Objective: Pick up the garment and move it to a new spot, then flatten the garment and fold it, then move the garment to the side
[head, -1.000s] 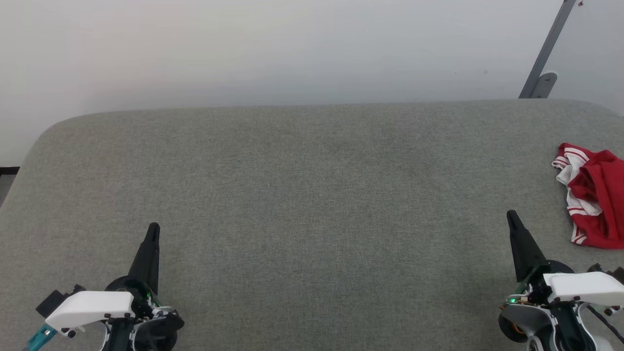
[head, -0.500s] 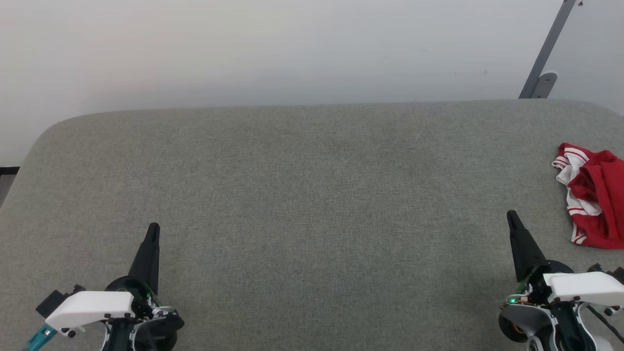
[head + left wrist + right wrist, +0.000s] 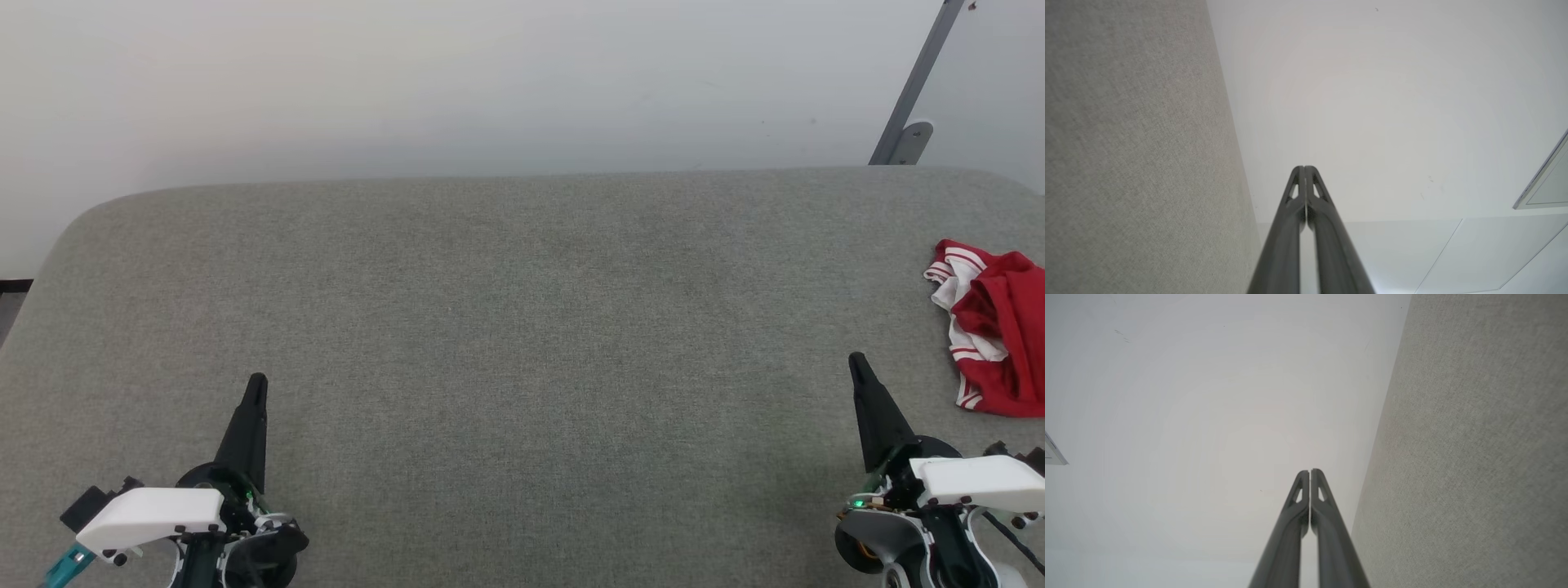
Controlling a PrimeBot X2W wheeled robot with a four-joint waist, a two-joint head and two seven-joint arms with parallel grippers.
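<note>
The garment (image 3: pixel 1000 327), red with white red-striped trim, lies crumpled at the far right edge of the grey fabric surface (image 3: pixel 522 327), partly cut off by the head view's border. My right gripper (image 3: pixel 857 362) is shut and empty, a short way left of and nearer than the garment. At the lower left my left gripper (image 3: pixel 257 382) is also shut on nothing. In the wrist views the left gripper (image 3: pixel 1304 167) and the right gripper (image 3: pixel 1309 471) have their fingers pressed together, pointing at the pale wall.
A white wall (image 3: pixel 490 82) rises behind the surface's rounded far edge. A grey metal bar with a bracket (image 3: pixel 910 122) leans at the back right. The wide middle of the grey surface lies bare between the grippers.
</note>
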